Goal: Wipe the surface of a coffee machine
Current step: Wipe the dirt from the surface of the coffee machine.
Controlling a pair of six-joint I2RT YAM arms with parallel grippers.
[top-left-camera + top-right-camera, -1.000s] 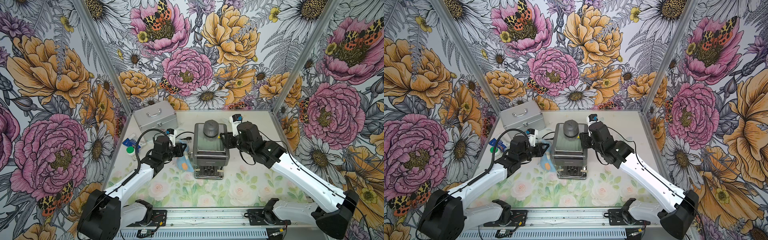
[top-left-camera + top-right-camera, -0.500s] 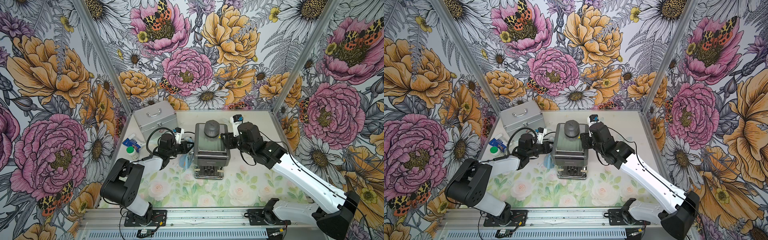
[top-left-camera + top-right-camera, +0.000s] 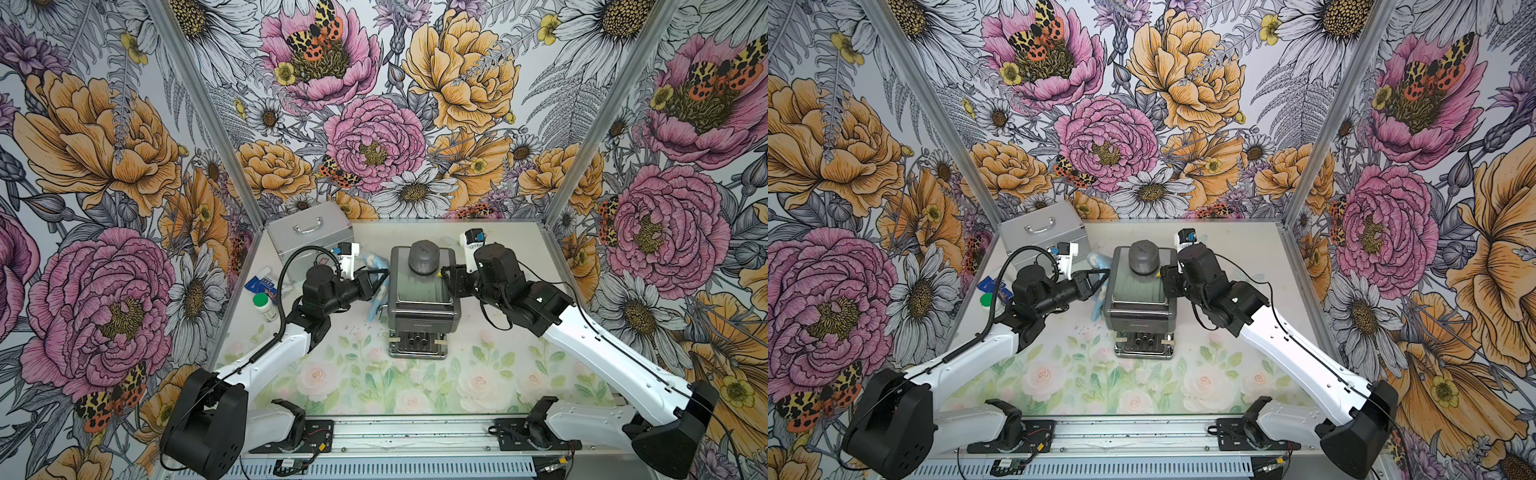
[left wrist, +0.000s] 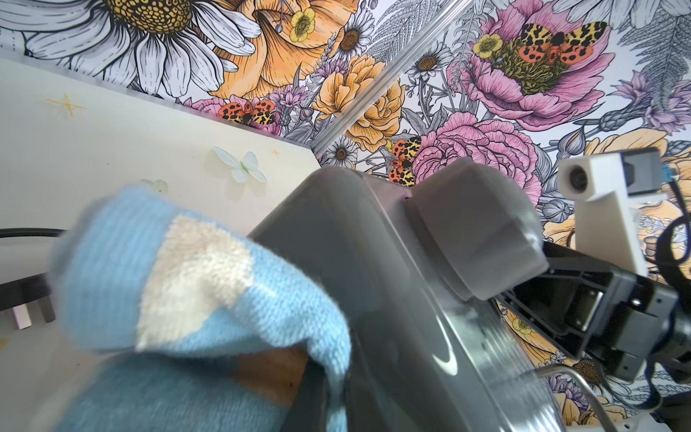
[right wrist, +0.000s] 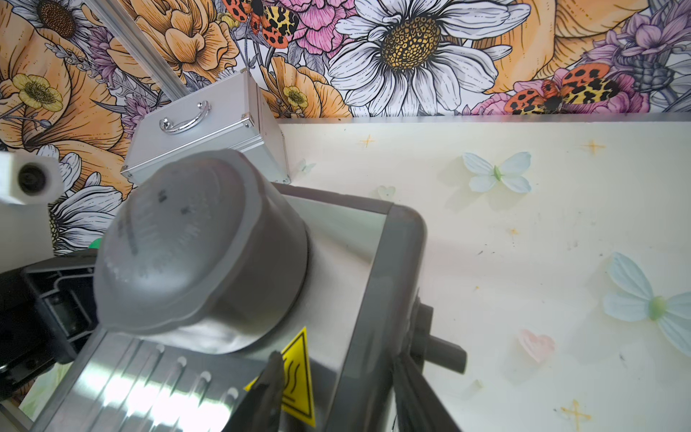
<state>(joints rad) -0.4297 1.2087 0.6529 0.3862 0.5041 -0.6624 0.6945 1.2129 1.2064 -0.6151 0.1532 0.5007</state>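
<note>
Near the middle of the tabletop [image 3: 415, 386], a little toward its far edge, stands the coffee machine [image 3: 422, 307], its drip tray facing the near edge. At the far left corner sits a silver case [image 3: 307, 237]. The right gripper [image 3: 445, 277] straddles the machine's right top rim, one finger on top and its partner down the outer wall (part open, by the look of it). The left gripper [image 3: 380, 277] has its fingers pressed together on a light-blue cloth [image 4: 187, 280], which lies against the machine's left side. By the left edge stands a green-lidded jar [image 3: 265, 305]. A yellow warning sticker [image 5: 299, 374] lies under the right gripper's upper finger.
</note>
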